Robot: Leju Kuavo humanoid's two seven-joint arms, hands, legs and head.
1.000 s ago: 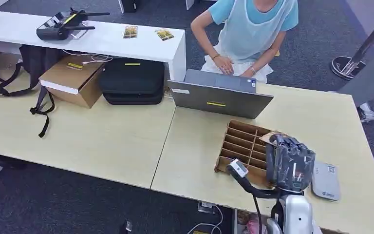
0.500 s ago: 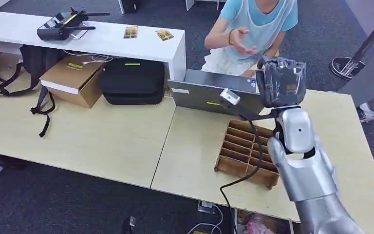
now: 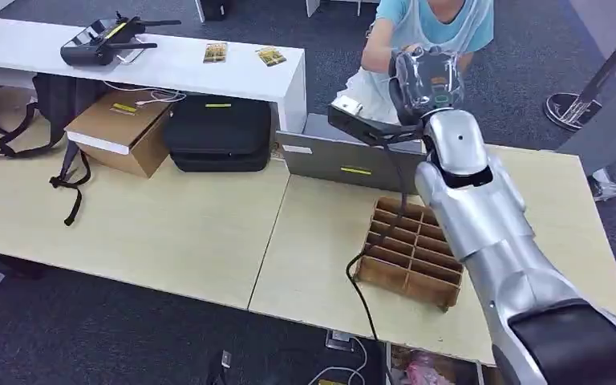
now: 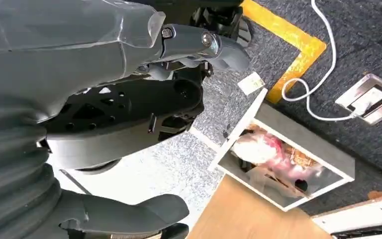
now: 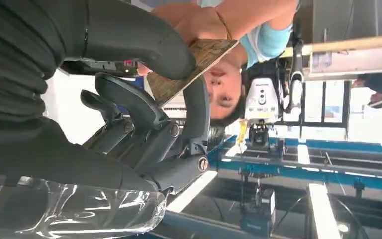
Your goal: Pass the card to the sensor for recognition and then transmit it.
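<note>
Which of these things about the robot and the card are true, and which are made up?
1. The right hand holds the card. True.
2. The card lies flat on the table. False: it is up in the air, pinched in the right hand, and a person's hand touches its far end.
3. The wooden box with compartments stands on the table. True.
4. The laptop sits on the floor. False: it stands on the table, in front of the person.
5. The left hand holds a card too. False: it holds nothing and hangs over the floor.
</note>
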